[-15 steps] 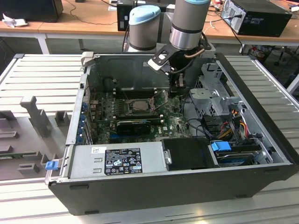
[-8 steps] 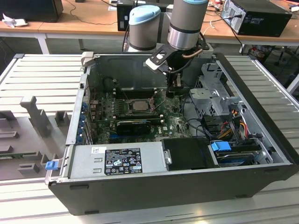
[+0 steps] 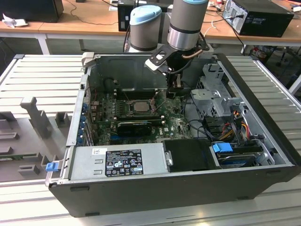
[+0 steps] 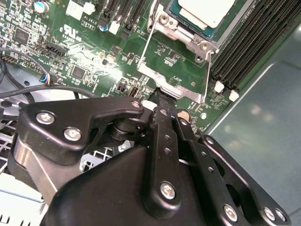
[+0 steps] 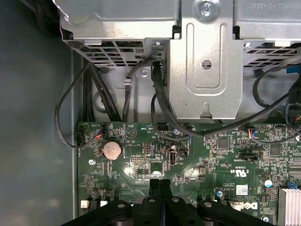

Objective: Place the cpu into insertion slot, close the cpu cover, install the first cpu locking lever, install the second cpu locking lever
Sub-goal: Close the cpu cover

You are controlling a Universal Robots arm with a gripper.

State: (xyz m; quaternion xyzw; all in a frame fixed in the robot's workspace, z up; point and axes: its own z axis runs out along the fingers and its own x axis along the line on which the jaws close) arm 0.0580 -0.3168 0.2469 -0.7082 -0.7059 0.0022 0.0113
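Gripper (image 4: 162, 99) is pinched shut and empty, tip at the cpu cover (image 4: 175, 87) edge. Risk: it slips off and gouges the motherboard (image 4: 94, 61) parts beside the seated cpu (image 4: 202, 12).

The black gripper (image 5: 160, 182) hung over the green circuit board (image 5: 207, 155), fingers pressed together, near a round silvery coin battery (image 5: 112, 149); black cables (image 5: 155, 89) ran from a grey sheet-metal bracket (image 5: 207, 70) onto the board.

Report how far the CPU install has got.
Done: the cpu sits in the insertion slot. In hand: the end effector, shut, meets the free edge of the cpu cover, which looks raised, not closed. Left: closing the cover, then both locking levers.
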